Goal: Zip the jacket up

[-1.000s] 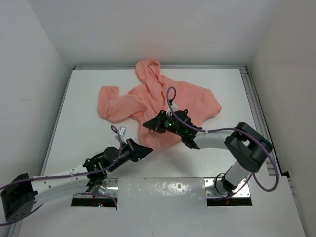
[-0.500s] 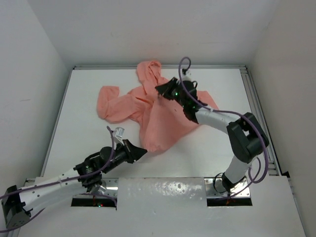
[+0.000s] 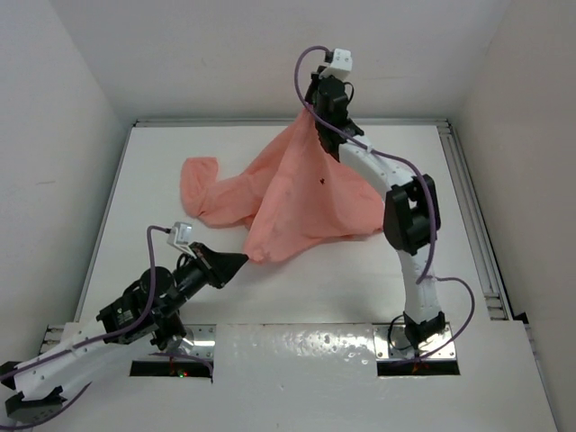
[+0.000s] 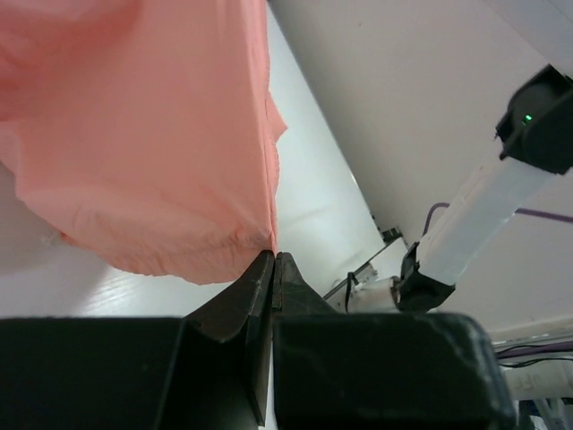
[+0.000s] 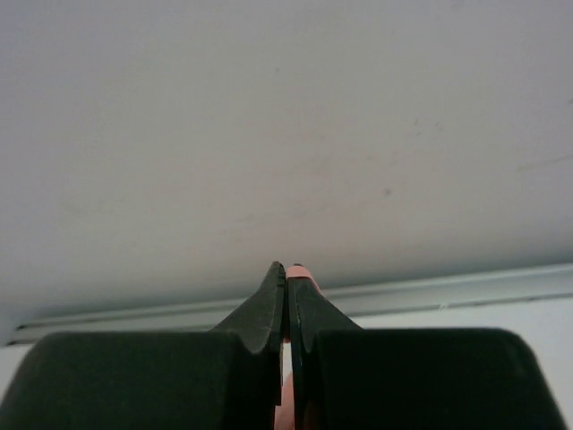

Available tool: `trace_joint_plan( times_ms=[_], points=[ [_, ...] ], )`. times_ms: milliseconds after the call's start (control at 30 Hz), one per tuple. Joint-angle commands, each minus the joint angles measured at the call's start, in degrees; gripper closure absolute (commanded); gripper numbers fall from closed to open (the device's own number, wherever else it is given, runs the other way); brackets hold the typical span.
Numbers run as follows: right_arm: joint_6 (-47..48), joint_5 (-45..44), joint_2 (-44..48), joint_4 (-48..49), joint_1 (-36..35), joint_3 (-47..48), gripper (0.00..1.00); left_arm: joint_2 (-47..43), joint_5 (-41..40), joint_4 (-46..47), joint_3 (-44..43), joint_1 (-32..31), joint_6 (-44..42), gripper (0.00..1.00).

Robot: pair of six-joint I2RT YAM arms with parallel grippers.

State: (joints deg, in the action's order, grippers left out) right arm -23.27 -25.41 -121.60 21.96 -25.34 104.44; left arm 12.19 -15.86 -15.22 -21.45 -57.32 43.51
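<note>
Overhead view: we see the jacket (image 3: 306, 193) pulled up off the table (image 3: 153, 198) into a tent shape, stretched taut between the two arms. The right hand (image 3: 312, 112) is raised high near the back wall (image 3: 270, 63) and clenched on the top of the fabric. In its wrist view the fingers are pressed together with a sliver of pink caught between the tips.

The left hand (image 3: 241, 260) is also raised, near the front of the table, grasping the jacket's lower corner. The wrist view shows its fingers closed tight on the hem edge, with the cloth fanning away up and to the left.

One sleeve (image 3: 202, 184) trails to the left and rests on the table. The far right edge of the jacket also touches the table beside the right arm. We cannot make out the zipper in any view.
</note>
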Motion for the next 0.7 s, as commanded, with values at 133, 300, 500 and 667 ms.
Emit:
trace_joint_plan(
  times_ms=[133, 300, 500, 667],
  points=[
    [26.16, -11.86, -15.22, 1.34, 1.26, 23.24, 1.00, -4.71, -1.10, -7.19, -3.51, -0.69, -1.41, 1.00],
    [24.60, -11.16, -14.81, 1.95, 5.12, 24.32, 1.00, -4.36, -1.55, -7.45, -4.04, -0.69, -1.76, 1.00],
    [10.63, -2.21, -5.16, 0.61, 9.17, 10.12, 1.00, -3.67, -3.13, -6.67, -3.60, -0.69, -2.55, 1.00],
    [1.32, 9.66, 8.27, 3.87, 7.85, -7.57, 1.00, 14.93, -4.44, 3.08, -4.72, -0.69, -7.72, 0.82]
  ],
)
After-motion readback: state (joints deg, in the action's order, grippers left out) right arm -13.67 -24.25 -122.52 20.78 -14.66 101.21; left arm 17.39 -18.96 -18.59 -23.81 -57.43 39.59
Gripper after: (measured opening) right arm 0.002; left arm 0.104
